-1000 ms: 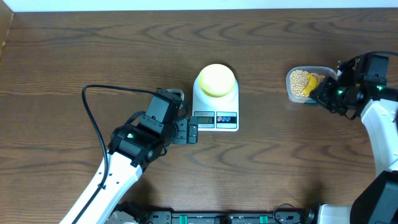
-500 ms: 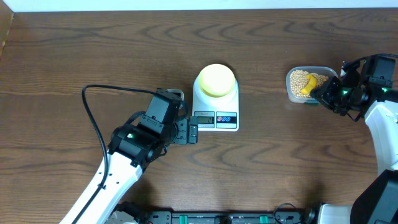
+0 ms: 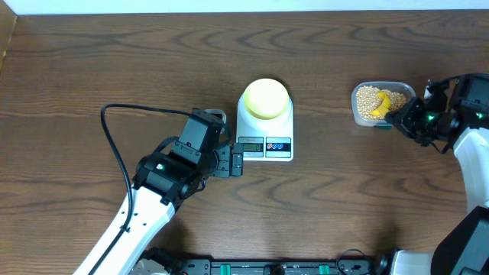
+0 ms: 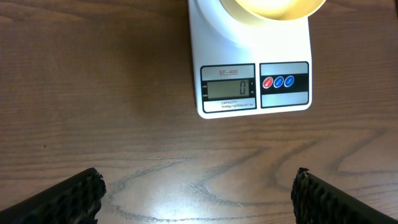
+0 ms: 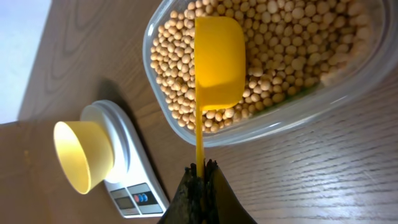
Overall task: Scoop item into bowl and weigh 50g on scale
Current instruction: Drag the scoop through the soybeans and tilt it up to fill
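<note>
Right jaws clench the handle of the yellow scoop [image 5: 217, 56], cup over the beans [image 5: 292, 31] in the clear tub [image 5: 311, 102] at three o'clock of the scale [image 3: 263, 147]; left jaws hang released.

I've got the scale [image 3: 264, 145] mid-table, white and rectangular, reading 0 on its near face. The bowl [image 3: 265, 98], round and pale yellow, sits upright on the platform at its far end. The beans [image 3: 367, 98], small, round and tan, lie heaped in a clear tub [image 5: 311, 109] well off to the right.
</note>
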Controlling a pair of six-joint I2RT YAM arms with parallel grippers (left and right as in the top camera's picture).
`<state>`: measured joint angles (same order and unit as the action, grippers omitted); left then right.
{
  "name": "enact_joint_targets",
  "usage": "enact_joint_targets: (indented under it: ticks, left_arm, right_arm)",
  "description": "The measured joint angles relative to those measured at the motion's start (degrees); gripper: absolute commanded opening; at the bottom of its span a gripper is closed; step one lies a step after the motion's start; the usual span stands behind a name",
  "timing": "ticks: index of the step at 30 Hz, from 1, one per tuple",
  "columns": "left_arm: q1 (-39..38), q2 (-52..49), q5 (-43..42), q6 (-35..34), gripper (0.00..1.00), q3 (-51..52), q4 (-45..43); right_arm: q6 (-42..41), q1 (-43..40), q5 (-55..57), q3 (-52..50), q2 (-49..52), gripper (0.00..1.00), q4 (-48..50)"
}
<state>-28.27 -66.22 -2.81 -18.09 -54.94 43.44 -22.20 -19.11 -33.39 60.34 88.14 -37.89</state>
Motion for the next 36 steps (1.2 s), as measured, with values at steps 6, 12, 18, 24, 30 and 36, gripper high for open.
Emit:
enact_joint_targets:
  ticks: [6, 12, 18, 24, 30, 36]
  left_arm:
    - [0.0, -0.02, 0.0, 0.0, 0.98, 0.0, 0.02]
    - [0.0, -0.02, -0.02, 0.0, 0.98, 0.0, 0.02]
    - [0.0, -0.02, 0.0, 0.0, 0.98, 0.0, 0.02]
    - [0.0, 0.0, 0.0, 0.0, 0.98, 0.0, 0.0]
    - [0.0, -0.02, 0.0, 0.0, 0.98, 0.0, 0.0]
    - [0.0, -0.02, 0.0, 0.0, 0.98, 0.0, 0.02]
  right_arm:
    - [-0.02, -2.16, -2.73, -1.29, 0.0, 0.01, 0.35]
    - [-0.39, -3.54, -5.77, -1.44, 0.0, 0.01, 1.05]
    - [-1.07, -5.86, -8.24, -1.6, 0.0, 0.01, 1.11]
    - [-1.29, -9.77, -12.55, -1.6, 0.0, 0.01, 1.11]
    - [-1.36, -13.18, -18.64, -1.6, 0.0, 0.01, -0.07]
    - [-1.44, -15.43, -21.4, -1.62, 0.0, 0.01, -1.73]
